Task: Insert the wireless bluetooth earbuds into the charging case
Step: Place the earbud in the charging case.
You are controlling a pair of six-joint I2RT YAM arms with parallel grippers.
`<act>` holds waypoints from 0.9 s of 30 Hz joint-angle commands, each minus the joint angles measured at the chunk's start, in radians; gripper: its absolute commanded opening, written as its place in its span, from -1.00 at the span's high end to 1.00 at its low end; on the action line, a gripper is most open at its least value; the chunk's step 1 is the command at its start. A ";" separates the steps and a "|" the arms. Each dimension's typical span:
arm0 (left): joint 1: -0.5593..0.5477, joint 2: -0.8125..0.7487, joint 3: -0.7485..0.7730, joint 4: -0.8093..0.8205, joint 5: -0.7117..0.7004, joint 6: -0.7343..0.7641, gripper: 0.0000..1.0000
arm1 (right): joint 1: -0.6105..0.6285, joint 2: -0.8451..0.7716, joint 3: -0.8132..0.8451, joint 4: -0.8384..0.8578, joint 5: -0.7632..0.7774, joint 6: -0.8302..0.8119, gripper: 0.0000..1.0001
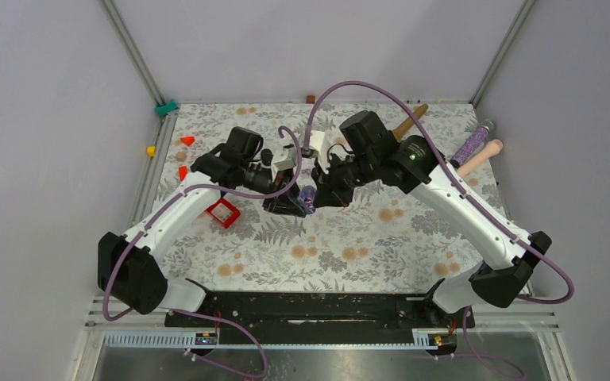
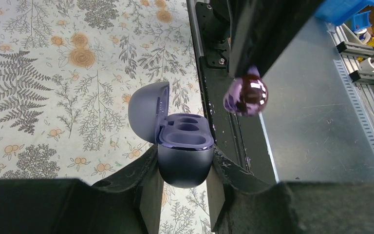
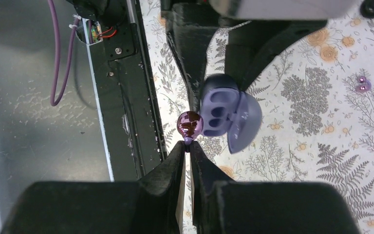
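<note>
While my left end effector [image 2: 184, 171] is closed snugly on the body of the charging case [image 2: 182, 146], holding it in the air above the desk [image 1: 349, 246], my right end effector [image 3: 189, 148] is pinched fully shut on one pale purple earbud [image 3: 190, 124]. The bud hangs just beside the mouth of the case, not yet in either socket; both sockets [image 2: 187, 129] look empty. A second purple earbud [image 3: 363, 86] lies on the desk, well apart.

To seat this bud well, I judge I should keep the case steady and let only the right arm travel. I line the bud over the nearer socket first, then bring it straight down into the hollow and let go only once it sits. A slanted approach could catch the rim or nudge the case in my grip.

The case has its lid [image 2: 148, 109] swung open to one side and its mouth facing the bud. Its long axis seems to run through the two sockets, roughly in line with my right fingers. I hold the bud by its narrow end, its glossy dark rounded face turned toward my right wrist camera.
</note>
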 commanded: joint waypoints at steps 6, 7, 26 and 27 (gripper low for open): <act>-0.014 -0.036 -0.007 0.070 0.011 -0.037 1.00 | 0.042 0.030 0.000 0.056 0.072 0.008 0.79; -0.015 -0.035 -0.008 0.070 0.010 -0.036 1.00 | 0.043 0.027 0.001 0.059 0.076 0.008 0.79; -0.022 -0.041 -0.019 0.070 0.013 -0.022 1.00 | 0.066 0.031 -0.021 0.086 0.150 -0.021 0.79; -0.024 -0.041 -0.021 0.069 0.014 -0.021 1.00 | 0.067 0.032 -0.023 0.089 0.155 -0.021 0.79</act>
